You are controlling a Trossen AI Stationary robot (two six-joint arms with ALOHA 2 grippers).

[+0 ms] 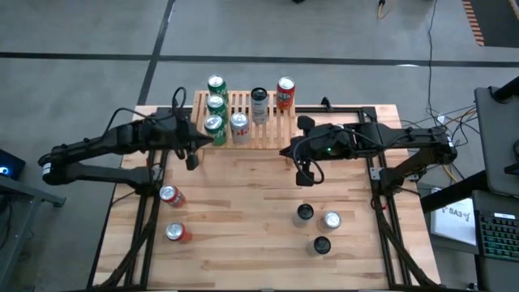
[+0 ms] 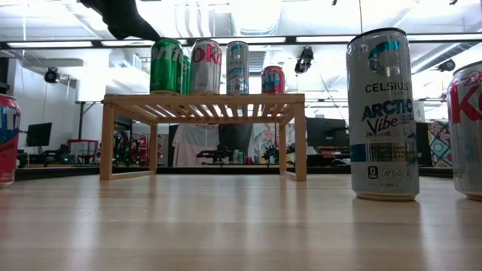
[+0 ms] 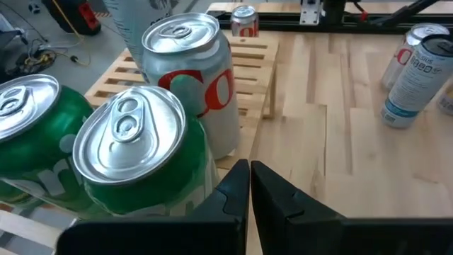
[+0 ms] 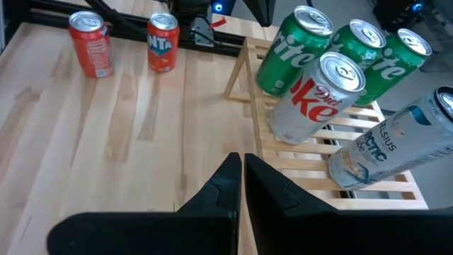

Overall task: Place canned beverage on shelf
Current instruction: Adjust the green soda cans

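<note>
The shelf, a low light-wood slatted rack, stands at the table's far middle; it also shows in the low view. On it stand three green cans, a silver Diet Coke can, a pale Celsius can and a red can. My left gripper is shut and empty at the shelf's near left corner, right beside the nearest green can. My right gripper is shut and empty over the table at the shelf's near right corner. My left gripper's shut fingers stand close against the side of the nearest green can, slanting down, from the table's left. I cannot tell whether they touch it. The can stands upright on the shelf.
Two red cans stand on the table at the near left. Three more cans stand at the near right; one is a Celsius can. Bare planks lie in the table's middle.
</note>
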